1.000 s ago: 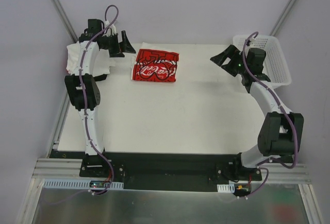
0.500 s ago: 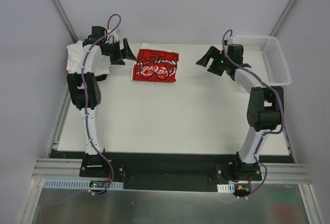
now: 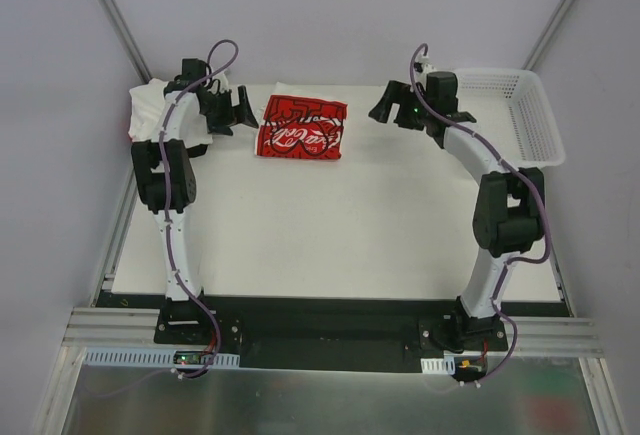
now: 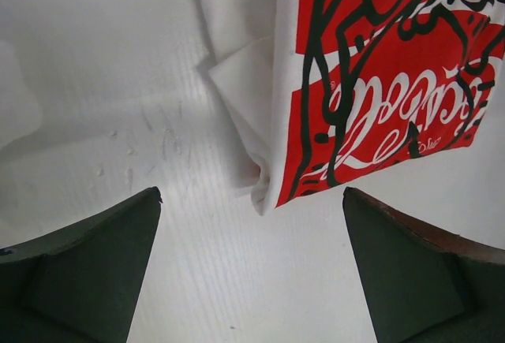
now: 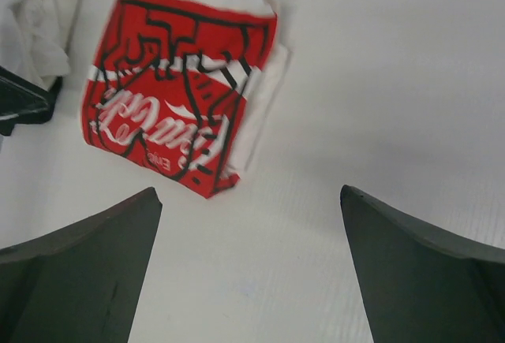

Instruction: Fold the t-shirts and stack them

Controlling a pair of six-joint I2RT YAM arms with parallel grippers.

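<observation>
Top external, right gripper [image 3: 384,105] swung closer to red t-shirt [image 3: 302,127], jaws wide

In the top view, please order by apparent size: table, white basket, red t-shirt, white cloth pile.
1. table
2. white basket
3. red t-shirt
white cloth pile: the left arm hides part of it, so I cannot rank it against the shirt.

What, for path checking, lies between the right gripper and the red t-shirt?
Bare table, plus white cloth peeking from under the red t-shirt; right wrist view.
</observation>
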